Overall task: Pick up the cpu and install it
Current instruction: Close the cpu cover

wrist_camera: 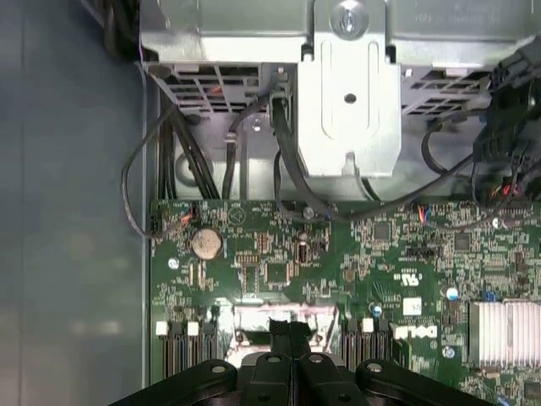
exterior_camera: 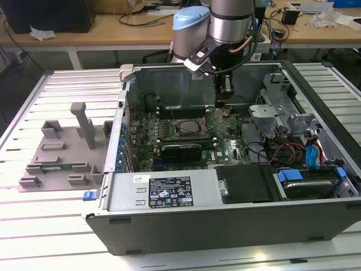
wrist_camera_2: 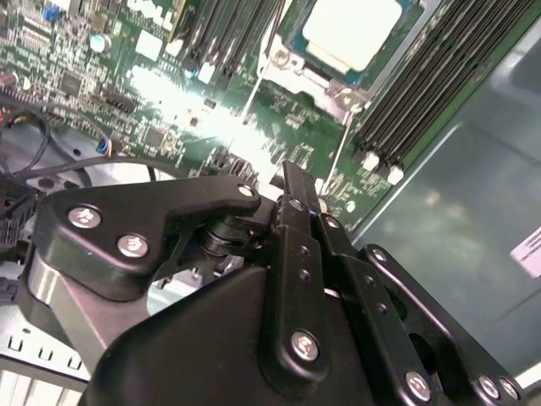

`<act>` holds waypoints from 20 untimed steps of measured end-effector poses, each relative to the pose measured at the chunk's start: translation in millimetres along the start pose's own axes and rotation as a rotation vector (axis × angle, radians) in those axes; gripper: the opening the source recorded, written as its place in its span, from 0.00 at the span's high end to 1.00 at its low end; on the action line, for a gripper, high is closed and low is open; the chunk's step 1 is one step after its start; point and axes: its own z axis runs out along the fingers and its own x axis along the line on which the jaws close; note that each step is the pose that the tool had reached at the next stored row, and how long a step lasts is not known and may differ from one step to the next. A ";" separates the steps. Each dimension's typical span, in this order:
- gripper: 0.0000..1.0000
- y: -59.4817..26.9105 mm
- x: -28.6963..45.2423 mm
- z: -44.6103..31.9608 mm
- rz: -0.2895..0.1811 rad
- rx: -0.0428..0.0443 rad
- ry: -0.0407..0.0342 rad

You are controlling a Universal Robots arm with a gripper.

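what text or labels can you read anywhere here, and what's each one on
No text can be quoted.
Big white label on the computer case wall, exterior view: print too small.
Small white sticker beside it: too small.
Edge label on the case's grey panel, second wrist view: cut off, unreadable.
White markings on the motherboard, first wrist view: too small.

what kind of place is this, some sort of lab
Most likely a robotics lab or test workshop: a robot arm reaches into an open computer case on a slatted metal table, with wooden benches strewn with cables behind.
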 end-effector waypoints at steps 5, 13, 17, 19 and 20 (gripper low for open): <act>0.89 10.9 0.0 2.1 0.000 0.0001 -0.0002; 0.89 25.7 0.2 16.8 0.000 0.0023 -0.0001; 0.89 27.4 0.3 25.7 0.000 0.0064 -0.0001; 0.89 27.3 0.4 29.9 0.000 0.0090 -0.0001; 0.89 27.3 0.5 30.4 0.000 0.0092 -0.0001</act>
